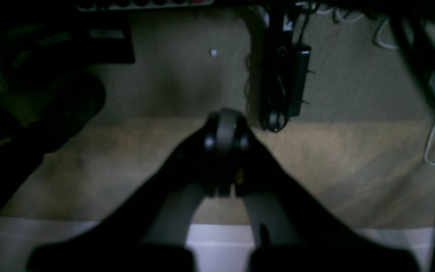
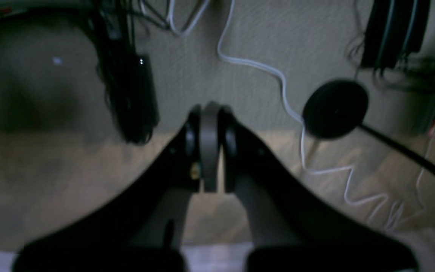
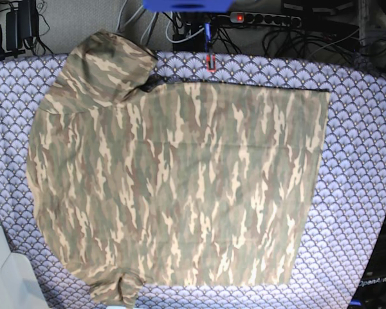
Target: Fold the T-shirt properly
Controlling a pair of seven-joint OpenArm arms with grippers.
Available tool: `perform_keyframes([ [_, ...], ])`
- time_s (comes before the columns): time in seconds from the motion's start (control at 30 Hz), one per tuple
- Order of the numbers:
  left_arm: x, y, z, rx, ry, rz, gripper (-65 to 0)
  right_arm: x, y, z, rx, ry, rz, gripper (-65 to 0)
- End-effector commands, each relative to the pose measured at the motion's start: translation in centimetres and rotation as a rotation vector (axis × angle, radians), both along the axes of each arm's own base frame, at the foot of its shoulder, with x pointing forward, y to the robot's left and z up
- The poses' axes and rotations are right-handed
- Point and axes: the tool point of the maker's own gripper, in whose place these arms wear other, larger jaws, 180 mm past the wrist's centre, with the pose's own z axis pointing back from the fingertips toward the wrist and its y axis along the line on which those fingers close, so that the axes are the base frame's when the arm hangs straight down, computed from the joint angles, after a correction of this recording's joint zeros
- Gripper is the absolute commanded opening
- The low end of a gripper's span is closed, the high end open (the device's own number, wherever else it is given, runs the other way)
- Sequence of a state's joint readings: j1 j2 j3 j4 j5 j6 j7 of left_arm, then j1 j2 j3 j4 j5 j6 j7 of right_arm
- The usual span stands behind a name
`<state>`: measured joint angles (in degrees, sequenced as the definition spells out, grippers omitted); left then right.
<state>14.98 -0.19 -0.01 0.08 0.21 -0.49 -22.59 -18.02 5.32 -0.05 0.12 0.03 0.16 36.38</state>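
Note:
The camouflage T-shirt (image 3: 180, 187) lies spread flat over most of the table in the base view, with its hem toward the right. One sleeve (image 3: 106, 61) is folded up at the top left and the other (image 3: 116, 290) is bunched at the bottom left. Neither arm appears in the base view. In the left wrist view my left gripper (image 1: 225, 121) is shut with nothing in it, hanging over dim carpet. My right gripper (image 2: 210, 113) is likewise shut and empty in the right wrist view. The T-shirt is out of both wrist views.
A purple fan-patterned tablecloth (image 3: 363, 161) shows around the shirt. A power strip (image 3: 264, 18) and cables run behind the table's far edge. On the floor lie a white cable (image 2: 281, 87), a black round base (image 2: 334, 107) and a black adapter (image 1: 285, 83).

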Motion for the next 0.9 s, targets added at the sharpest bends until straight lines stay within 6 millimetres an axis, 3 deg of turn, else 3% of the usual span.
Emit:
perform_keyframes([
  [0.0, -0.9, 0.6, 0.4, 0.003, -0.014, -0.009, -65.0, -1.2, -1.2, 0.8, -0.018, -0.016, 0.003, -65.0],
  [0.2, -3.3, 0.9, 2.0, 0.003, -0.103, -0.008, -65.0, -3.6, -2.2, 4.3, -0.037, -0.176, 0.048, -65.0],
  [0.53, -6.6, 0.7, 6.6, -0.084, -0.304, 0.072, -65.0, -6.3, -3.8, 11.4, -0.093, -0.438, 0.077, -65.0],
  [0.87, -7.2, 1.0, 11.4, -0.078, -0.536, 0.091, -65.0, -6.3, -5.2, 11.8, -0.115, -0.438, 0.082, -65.0],
])
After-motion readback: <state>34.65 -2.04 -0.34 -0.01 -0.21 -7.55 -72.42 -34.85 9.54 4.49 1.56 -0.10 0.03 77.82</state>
